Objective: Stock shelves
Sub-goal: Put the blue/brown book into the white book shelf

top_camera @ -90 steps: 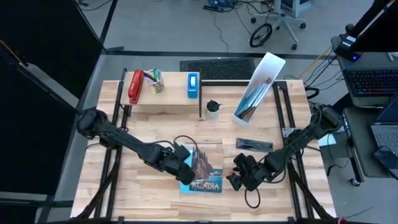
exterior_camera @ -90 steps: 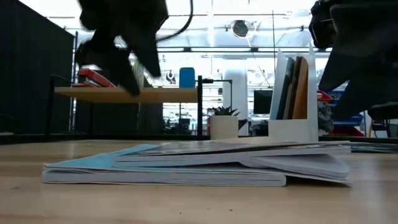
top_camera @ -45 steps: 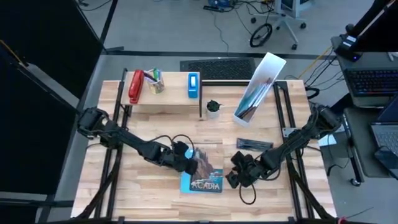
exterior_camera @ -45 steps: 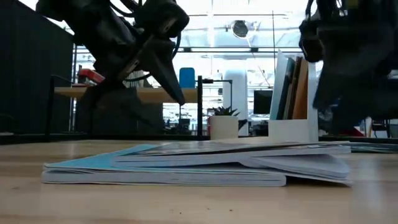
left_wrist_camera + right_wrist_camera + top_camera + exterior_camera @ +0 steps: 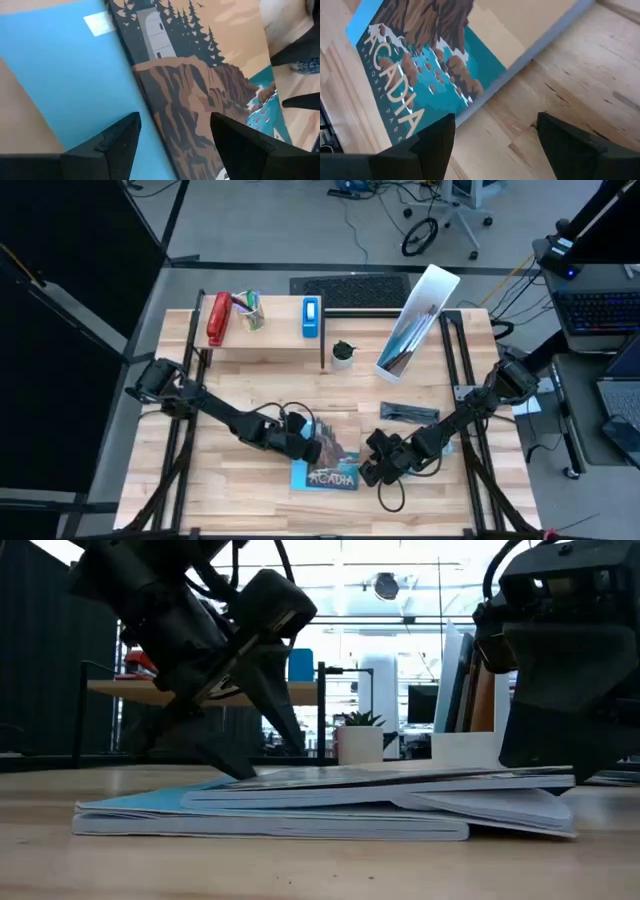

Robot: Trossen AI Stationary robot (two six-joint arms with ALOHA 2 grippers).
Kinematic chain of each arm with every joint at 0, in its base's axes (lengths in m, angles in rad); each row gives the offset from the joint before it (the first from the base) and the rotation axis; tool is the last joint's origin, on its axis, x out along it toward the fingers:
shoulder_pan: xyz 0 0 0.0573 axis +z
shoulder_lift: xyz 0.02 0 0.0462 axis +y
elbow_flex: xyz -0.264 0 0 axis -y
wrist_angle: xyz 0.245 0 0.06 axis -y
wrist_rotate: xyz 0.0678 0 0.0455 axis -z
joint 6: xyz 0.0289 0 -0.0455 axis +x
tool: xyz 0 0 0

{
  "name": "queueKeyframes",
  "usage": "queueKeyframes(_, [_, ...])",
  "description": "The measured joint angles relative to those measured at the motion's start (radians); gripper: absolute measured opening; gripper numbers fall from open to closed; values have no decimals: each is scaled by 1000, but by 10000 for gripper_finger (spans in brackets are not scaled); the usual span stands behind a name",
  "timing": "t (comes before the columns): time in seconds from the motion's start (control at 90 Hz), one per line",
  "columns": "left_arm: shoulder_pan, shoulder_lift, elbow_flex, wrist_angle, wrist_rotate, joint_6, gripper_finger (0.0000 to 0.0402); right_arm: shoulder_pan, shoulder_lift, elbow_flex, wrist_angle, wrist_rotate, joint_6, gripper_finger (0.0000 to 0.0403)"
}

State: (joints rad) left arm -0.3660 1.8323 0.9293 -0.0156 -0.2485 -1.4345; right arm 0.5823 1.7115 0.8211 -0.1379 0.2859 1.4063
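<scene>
An "ACADIA" picture book [image 5: 335, 458] lies flat at the table's near middle, on top of a blue book [image 5: 65, 85]. My left gripper [image 5: 175, 135] is open and slants down over the top book's left edge [image 5: 240, 775]. My right gripper [image 5: 495, 135] is open just above the stack's right edge [image 5: 560, 780]. The low wood shelf [image 5: 265, 345] stands at the far left. The white file holder [image 5: 415, 320], with books in it, stands at the far right. My left gripper's lower fingertip [image 5: 238, 768] stands right at the top book's left edge. I cannot tell whether it touches. My right gripper hangs close over the books' right edge, and I cannot tell whether it touches either.
On the shelf are a red stapler [image 5: 217, 320], a pencil cup [image 5: 250, 312] and a blue item [image 5: 311, 317]. A small potted plant [image 5: 343, 355] stands right of the shelf. A dark flat item [image 5: 408, 412] lies right of the books.
My left gripper has come down and toward the table's right, tipping its fingers onto the books' left edge. My right gripper has gone down and left, closer to the stack's right edge. The books lie flat as before.
</scene>
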Motion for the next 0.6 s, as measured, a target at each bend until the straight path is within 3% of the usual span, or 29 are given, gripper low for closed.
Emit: queueKeyframes(0.6, [13, 142, 48, 324, 21, 10, 232, -13, 28, 1, 32, 11, -12, 260])
